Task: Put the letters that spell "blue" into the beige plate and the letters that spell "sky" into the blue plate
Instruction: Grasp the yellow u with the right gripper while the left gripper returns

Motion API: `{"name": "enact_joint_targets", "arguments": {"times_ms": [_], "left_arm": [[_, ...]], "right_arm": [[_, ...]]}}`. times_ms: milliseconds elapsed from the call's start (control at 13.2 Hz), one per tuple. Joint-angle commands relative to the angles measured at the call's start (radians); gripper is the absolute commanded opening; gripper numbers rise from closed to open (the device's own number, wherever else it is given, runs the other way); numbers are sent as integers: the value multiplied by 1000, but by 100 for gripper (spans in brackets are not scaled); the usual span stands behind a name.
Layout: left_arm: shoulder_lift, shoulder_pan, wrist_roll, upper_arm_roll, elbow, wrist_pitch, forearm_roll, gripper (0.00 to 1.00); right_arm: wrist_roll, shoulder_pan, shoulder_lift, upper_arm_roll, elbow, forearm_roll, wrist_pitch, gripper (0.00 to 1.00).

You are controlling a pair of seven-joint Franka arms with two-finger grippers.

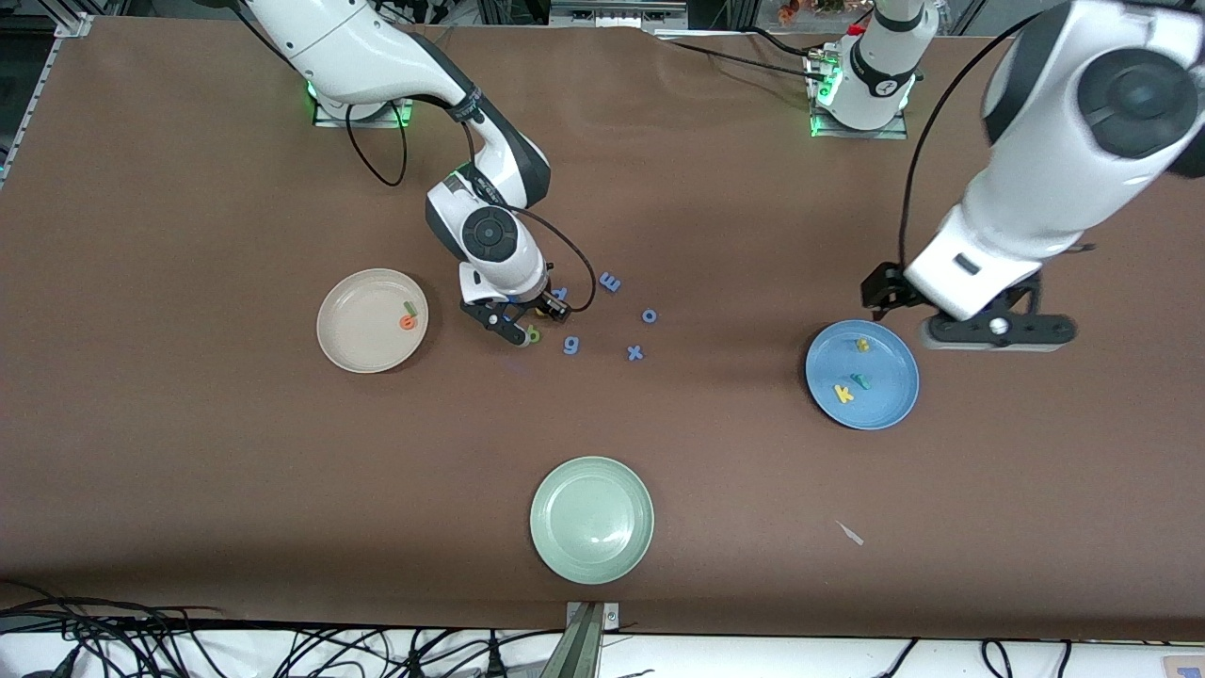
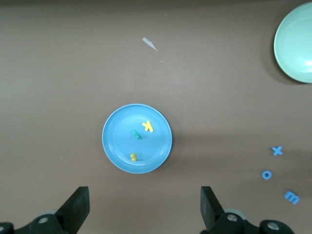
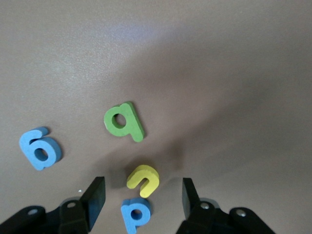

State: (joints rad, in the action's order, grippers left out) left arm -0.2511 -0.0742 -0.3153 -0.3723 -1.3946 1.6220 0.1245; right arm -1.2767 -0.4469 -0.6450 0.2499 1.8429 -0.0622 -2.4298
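The beige plate (image 1: 362, 344) holds the orange e (image 1: 407, 322) and lime-green l (image 1: 410, 308). In the blue plate (image 1: 885, 395) (image 2: 117, 134) lie the yellow s (image 1: 861, 346) (image 2: 133, 156), teal y (image 1: 859, 380) (image 2: 137, 134) and yellow k (image 1: 844, 393) (image 2: 147, 126). My right gripper (image 1: 537, 318) (image 3: 141, 197) is open, low over the table. The yellow u (image 3: 143, 180) and a blue d (image 3: 135, 213) lie between its fingers, untouched. The dark green b (image 1: 534, 333) (image 3: 124, 121) lies just past the fingertips. My left gripper (image 1: 998, 330) (image 2: 144, 209) hangs open and empty beside the blue plate's rim.
Blue letters lie loose near the right gripper: g (image 1: 570, 346) (image 3: 40, 148), m (image 1: 610, 282) (image 2: 291, 197), o (image 1: 650, 315) (image 2: 266, 174) and x (image 1: 635, 353) (image 2: 277, 150). A pale green plate (image 1: 591, 519) (image 2: 297, 44) sits nearer the front camera. A paper scrap (image 1: 850, 533) (image 2: 150, 44) lies near it.
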Motion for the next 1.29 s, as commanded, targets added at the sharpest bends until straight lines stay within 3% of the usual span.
{"name": "enact_joint_targets", "arguments": {"times_ms": [0,76,228,532,835,1215], "left_arm": [[133,14,178,175,-113,-11,-158,100],[180,34,285,238,-168,-4,-158,100],[234,111,315,334,-265,1,-158,100],[285,122,285,335,-300,2,-152,100],[268,109,298,332,-255,-46,-152,100],[268,108,297,332,-239,-50,-151,100]], "right_arm": [[-23,-7,-19,-1,-14,-28,-8,71],[-23,-9,-19,-1,-10,-37,-9,69],[-23,-9,-24,-1,-8,-44,-11,55],[-23,-9,-22,-3,-1,-56,-9,28],[17,23,40,-1,-1,-56,53,25],[398,157,212,-3,31,-51,331,25]]}}
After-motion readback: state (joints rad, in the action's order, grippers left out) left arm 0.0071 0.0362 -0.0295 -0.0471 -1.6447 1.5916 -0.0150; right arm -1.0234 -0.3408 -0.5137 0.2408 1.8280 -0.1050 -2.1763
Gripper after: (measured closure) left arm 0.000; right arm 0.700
